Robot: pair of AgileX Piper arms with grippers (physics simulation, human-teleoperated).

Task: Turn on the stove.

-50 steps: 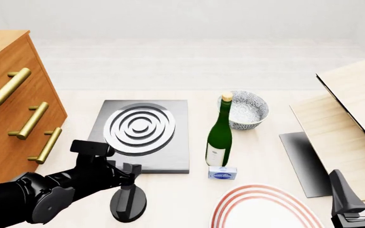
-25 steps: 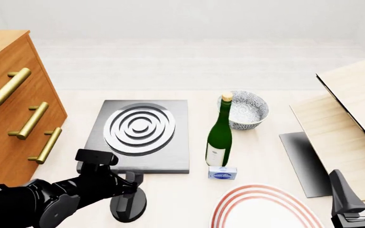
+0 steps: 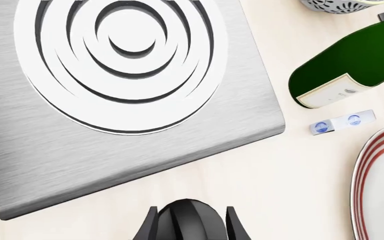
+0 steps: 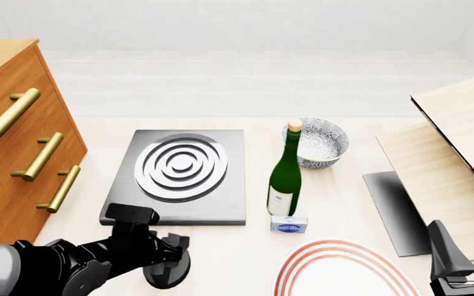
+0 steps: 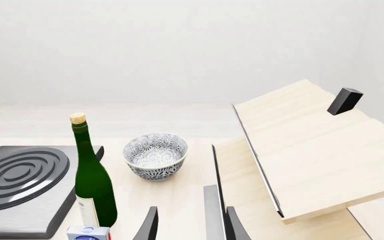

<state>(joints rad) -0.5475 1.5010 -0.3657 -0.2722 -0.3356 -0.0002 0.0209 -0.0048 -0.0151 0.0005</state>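
The stove [image 4: 179, 179] is a flat grey metal plate with silver burner rings, left of the table's middle; it also fills the left wrist view [image 3: 118, 75]. Its separate round black knob [image 4: 168, 275] sits on the table just in front of the plate. My left gripper [image 4: 168, 251] is low over the knob, open, with a finger on each side of the knob's ridge [image 3: 190, 220]. My right gripper [image 4: 470, 259] is open and empty at the near right edge, far from the stove.
A green bottle [image 4: 285, 179], a patterned bowl [image 4: 320, 143] and a small blue box [image 4: 289, 224] stand right of the stove. A red-rimmed plate [image 4: 344, 271] lies near front. A wooden dresser [image 4: 15, 142] is left; wooden boards [image 4: 451, 154] and a dark grey sheet [image 4: 394, 209] are right.
My left gripper has drawn back towards the near edge and dropped lower, so its fingers now straddle the knob. The right arm has not moved.
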